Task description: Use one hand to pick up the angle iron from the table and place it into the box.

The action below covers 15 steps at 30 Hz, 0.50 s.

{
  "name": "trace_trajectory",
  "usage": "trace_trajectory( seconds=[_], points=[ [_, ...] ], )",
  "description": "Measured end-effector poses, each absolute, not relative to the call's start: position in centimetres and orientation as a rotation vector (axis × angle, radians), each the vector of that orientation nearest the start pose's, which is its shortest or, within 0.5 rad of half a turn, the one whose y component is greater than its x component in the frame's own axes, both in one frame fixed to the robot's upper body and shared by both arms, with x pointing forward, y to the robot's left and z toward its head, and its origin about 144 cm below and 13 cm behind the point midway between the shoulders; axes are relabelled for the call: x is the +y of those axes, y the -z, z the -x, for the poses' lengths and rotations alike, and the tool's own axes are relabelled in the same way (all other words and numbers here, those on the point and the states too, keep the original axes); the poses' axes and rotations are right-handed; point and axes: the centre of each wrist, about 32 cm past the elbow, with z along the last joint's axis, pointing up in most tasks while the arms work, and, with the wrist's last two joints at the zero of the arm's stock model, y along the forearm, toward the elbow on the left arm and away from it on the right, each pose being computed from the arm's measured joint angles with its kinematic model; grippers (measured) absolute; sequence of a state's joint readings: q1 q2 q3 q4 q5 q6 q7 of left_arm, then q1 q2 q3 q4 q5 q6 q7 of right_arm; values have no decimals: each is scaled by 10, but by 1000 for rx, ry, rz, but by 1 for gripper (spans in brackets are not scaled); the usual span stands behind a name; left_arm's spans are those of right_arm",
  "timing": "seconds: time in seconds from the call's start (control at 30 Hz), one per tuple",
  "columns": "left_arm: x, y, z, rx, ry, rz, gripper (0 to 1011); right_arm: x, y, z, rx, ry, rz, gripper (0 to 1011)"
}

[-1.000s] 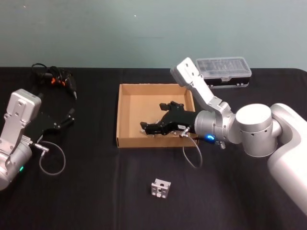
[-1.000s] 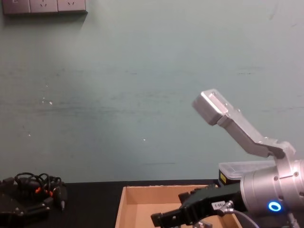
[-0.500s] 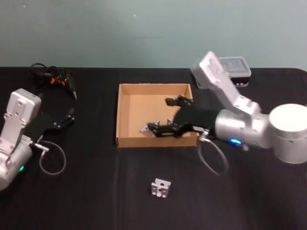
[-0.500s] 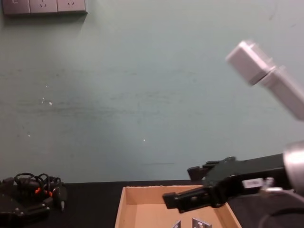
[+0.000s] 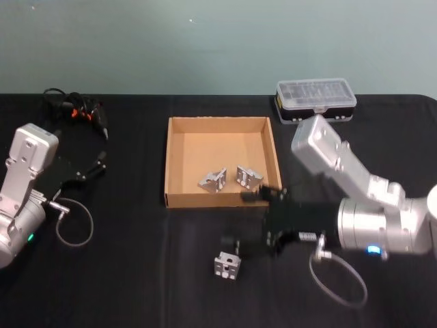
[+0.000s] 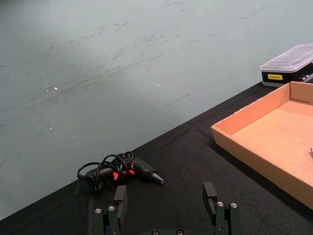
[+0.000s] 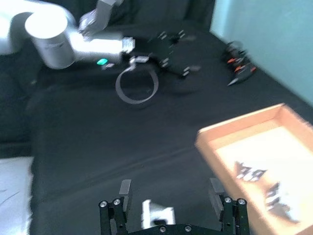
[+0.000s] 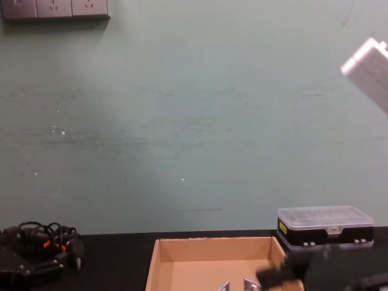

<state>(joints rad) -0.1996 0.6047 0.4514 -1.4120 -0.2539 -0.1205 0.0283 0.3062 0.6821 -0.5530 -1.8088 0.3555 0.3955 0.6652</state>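
Right gripper (image 5: pixel 240 220) spread wide, holding nothing, low over the table (image 5: pixel 136 287). The loose angle iron (image 7: pixel 157 214) sits on the table below its fingers, nearer one finger than the other. The box (image 5: pixel 167 164) lies just beyond the far finger, with two further pieces (image 5: pixel 249 176) inside. Left gripper (image 5: pixel 82 174) parked well away, fingers apart.

Risks, as judged:
- Off-centre closure — the nearer finger meets the piece first and skids it across the table.
- A small blocky part may twist and end up held by one corner.
- Far finger could clip the box's near wall on lifting — shifting the box.
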Motion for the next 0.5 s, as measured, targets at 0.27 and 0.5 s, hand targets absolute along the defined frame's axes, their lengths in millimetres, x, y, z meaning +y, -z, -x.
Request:
trace_trajectory(
  seconds=[0.27, 0.5],
  points=[
    [310, -1140, -489, -285, -1248, -304, 1011, -234, -1228, -464, 17, 351, 519, 1002],
    [310, -1140, -489, -285, -1248, -304, 1012, -229, -1213, -464, 43, 340, 537, 1002]
  ],
)
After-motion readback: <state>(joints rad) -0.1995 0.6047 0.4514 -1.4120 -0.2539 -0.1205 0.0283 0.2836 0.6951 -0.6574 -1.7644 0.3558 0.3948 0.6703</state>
